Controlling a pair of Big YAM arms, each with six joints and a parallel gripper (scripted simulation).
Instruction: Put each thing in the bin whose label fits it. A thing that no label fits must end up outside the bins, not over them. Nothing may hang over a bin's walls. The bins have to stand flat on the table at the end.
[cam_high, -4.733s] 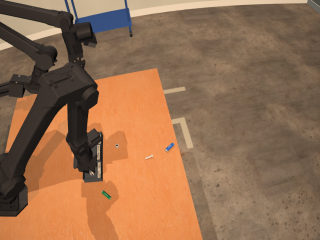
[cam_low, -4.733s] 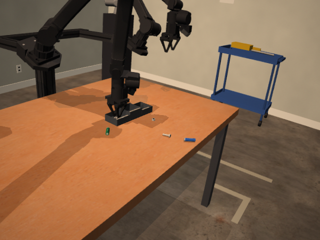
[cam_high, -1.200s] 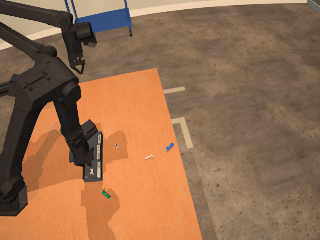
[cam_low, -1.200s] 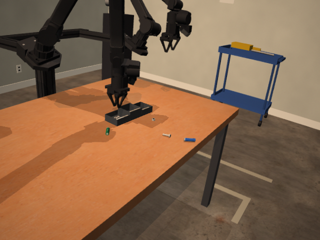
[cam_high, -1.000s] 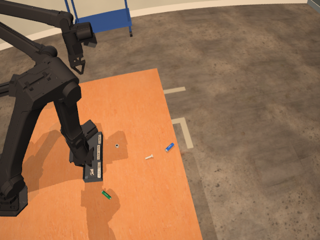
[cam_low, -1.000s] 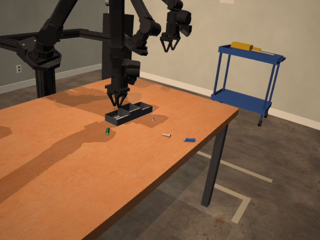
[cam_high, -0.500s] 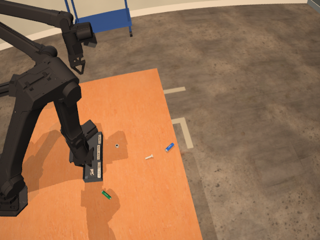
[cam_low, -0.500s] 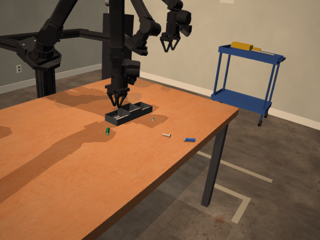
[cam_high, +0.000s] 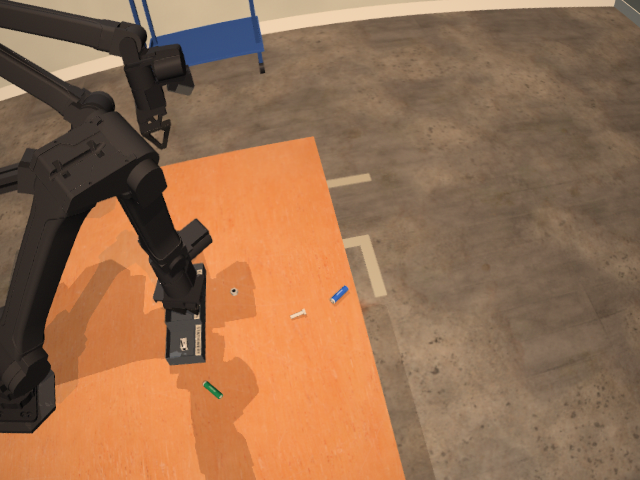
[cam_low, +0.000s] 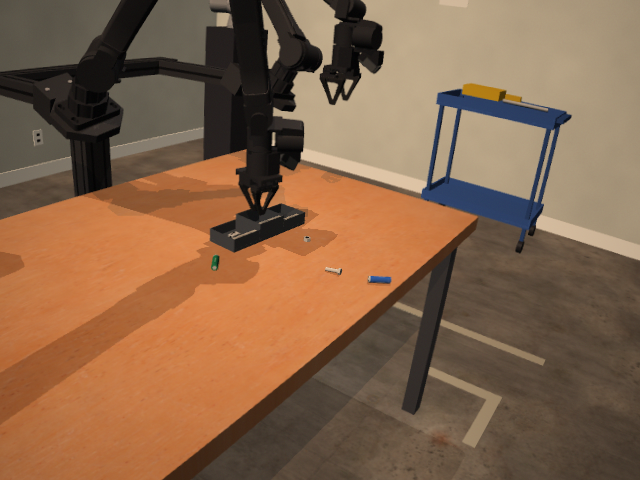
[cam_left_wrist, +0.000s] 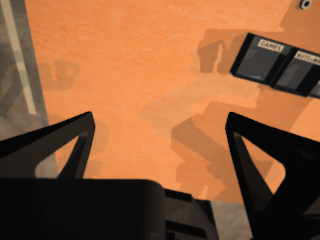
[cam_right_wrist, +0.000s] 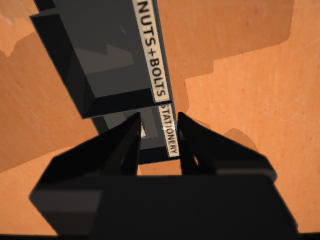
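A row of three dark bins (cam_high: 187, 330) (cam_low: 256, 226) stands on the orange table, labelled GAMES (cam_left_wrist: 260, 60), NUTS+BOLTS (cam_right_wrist: 152, 55) and STATIONERY (cam_right_wrist: 169, 132). A small white thing (cam_high: 183, 343) lies in the STATIONERY bin. My right gripper (cam_right_wrist: 159, 119) (cam_low: 258, 204) is down at the row. Its fingers stand a little apart astride the labelled wall where the NUTS+BOLTS and STATIONERY bins meet, clamping nothing. The NUTS+BOLTS bin looks raised above its neighbours. A green battery (cam_high: 212, 389), a nut (cam_high: 233, 291), a bolt (cam_high: 298, 313) and a blue battery (cam_high: 339, 294) lie on the table. My left gripper (cam_high: 156, 135) (cam_left_wrist: 160, 119) hangs high, open and empty.
The blue battery lies close to the table's right edge. A blue cart (cam_low: 491, 155) stands on the floor beyond the table. The arm bases and a dark frame (cam_low: 82, 103) stand at the far side.
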